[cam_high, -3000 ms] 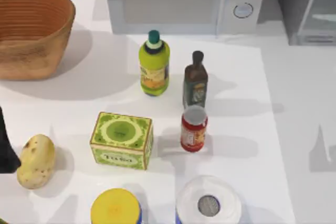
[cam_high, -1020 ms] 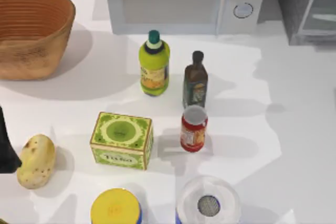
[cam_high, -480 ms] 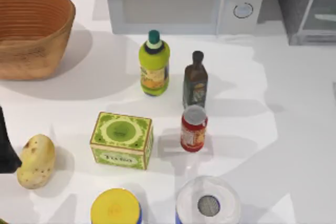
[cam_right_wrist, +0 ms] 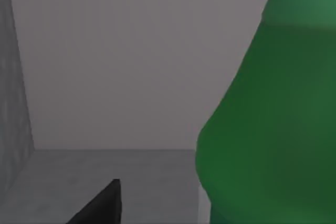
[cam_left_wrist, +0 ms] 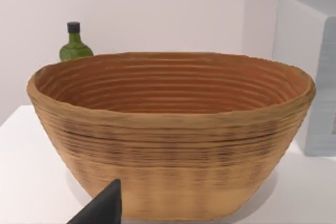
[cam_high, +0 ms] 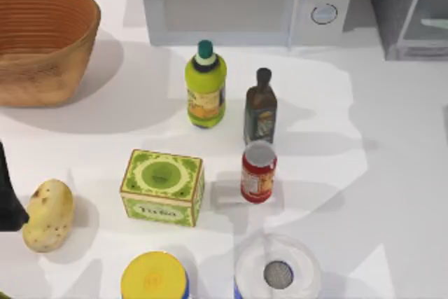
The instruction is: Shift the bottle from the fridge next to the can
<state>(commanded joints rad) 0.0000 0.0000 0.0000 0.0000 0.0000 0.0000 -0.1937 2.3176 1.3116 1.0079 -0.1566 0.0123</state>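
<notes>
bottle [cam_right_wrist: 273, 129] inside fridge [cam_right_wrist: 105, 77] | can [cam_high: 258, 171] on table [cam_high: 392, 173]

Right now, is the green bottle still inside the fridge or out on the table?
Inside. The right wrist view shows the bottle close up against grey fridge walls; beside the can on the table there is no such bottle.

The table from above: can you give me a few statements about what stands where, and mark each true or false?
1. The can stands upright just in front of the small dark brown bottle. True.
2. The green box lies at the can's right. False: it lies at its left.
3. The potato lies inside the basket. False: it lies on the table, near the left edge.
4. The microwave stands behind the yellow-green bottle. True.
5. In the right wrist view, the bottle shows close up against grey walls. True.
</notes>
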